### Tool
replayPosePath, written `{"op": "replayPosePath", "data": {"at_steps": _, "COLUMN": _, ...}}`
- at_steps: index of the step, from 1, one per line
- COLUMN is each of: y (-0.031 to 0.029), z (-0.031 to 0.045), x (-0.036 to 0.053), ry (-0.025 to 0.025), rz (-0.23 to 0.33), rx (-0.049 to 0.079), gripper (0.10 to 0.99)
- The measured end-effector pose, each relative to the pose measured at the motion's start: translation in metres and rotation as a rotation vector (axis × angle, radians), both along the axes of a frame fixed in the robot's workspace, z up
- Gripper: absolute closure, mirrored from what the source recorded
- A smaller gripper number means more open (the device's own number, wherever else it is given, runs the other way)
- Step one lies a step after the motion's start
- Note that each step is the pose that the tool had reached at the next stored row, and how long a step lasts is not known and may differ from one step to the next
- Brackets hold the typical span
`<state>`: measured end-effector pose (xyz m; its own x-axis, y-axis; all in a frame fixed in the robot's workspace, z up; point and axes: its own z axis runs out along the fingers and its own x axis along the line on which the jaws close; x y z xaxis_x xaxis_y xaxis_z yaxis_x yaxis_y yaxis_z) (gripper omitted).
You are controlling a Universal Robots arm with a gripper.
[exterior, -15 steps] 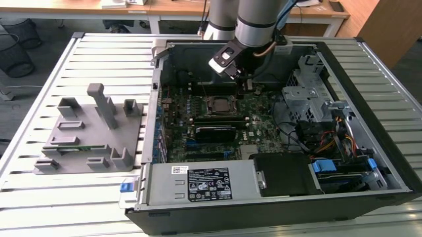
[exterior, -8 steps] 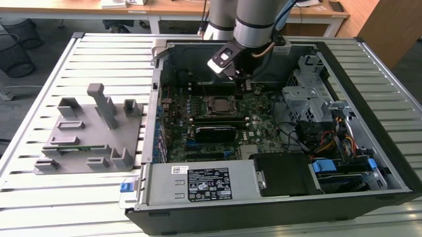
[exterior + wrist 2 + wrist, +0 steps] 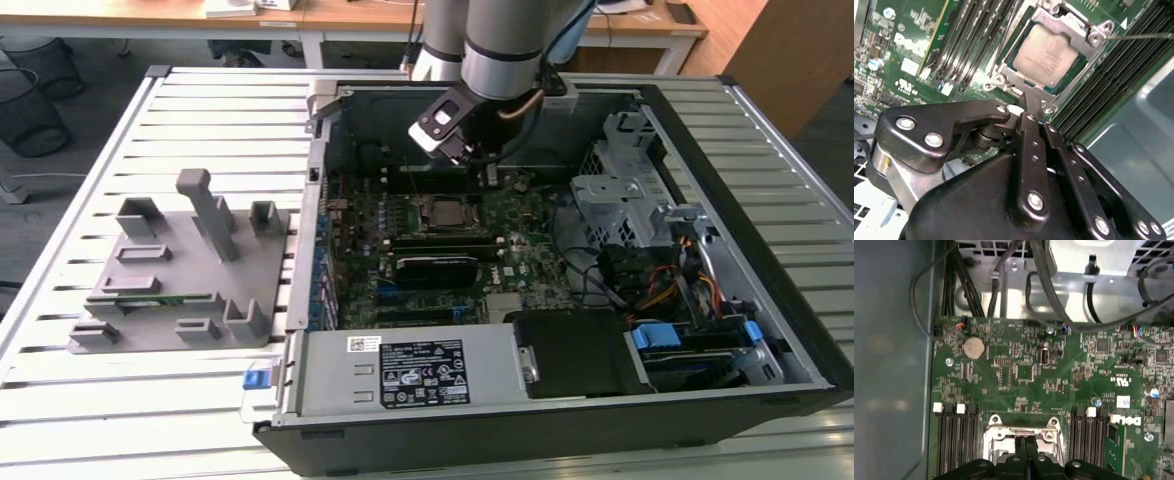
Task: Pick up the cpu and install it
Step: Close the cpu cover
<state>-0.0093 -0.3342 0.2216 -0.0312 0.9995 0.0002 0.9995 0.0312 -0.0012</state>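
Observation:
The cpu [image 3: 1046, 52], a flat square chip with a silvery top, lies in the motherboard socket [image 3: 1004, 67] with the metal frame around its edges. In the exterior view the cpu [image 3: 447, 212] sits near the middle of the board inside the open computer case. My gripper [image 3: 1032, 100] hangs just above the socket's edge, its two black fingers [image 3: 1030, 150] pressed together with nothing between them. The first wrist view shows the gripper [image 3: 1024, 440] shut over the socket frame [image 3: 996, 426]. The gripper [image 3: 490, 176] stands a little beyond the cpu in the exterior view.
A grey plastic fixture block [image 3: 174, 270] stands on the slatted table at the exterior view's left. Inside the case are the power supply [image 3: 414, 370], a metal drive cage [image 3: 627, 190], cables [image 3: 1054, 295] and memory slots [image 3: 956, 440] beside the socket. A thin lever [image 3: 1144, 36] juts out beside the frame.

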Motion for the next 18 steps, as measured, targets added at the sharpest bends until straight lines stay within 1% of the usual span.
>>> {"op": "replayPosePath", "data": {"at_steps": 4, "y": -0.0002, "z": -0.0021, "x": -0.0165, "ry": 0.0000, "rz": 0.000, "rx": 0.000, "gripper": 0.980}}
{"op": "replayPosePath", "data": {"at_steps": 10, "y": -0.0001, "z": -0.0030, "x": -0.0424, "ry": 0.0000, "rz": 0.000, "rx": 0.000, "gripper": 0.980}}
{"op": "replayPosePath", "data": {"at_steps": 11, "y": -0.0001, "z": -0.0034, "x": -0.0455, "ry": 0.0000, "rz": 0.000, "rx": 0.000, "gripper": 0.980}}
{"op": "replayPosePath", "data": {"at_steps": 13, "y": -0.0001, "z": -0.0045, "x": -0.0494, "ry": 0.0000, "rz": 0.000, "rx": 0.000, "gripper": 0.980}}
{"op": "replayPosePath", "data": {"at_steps": 18, "y": -0.0001, "z": -0.0082, "x": -0.0539, "ry": 0.0000, "rz": 0.000, "rx": 0.000, "gripper": 0.980}}
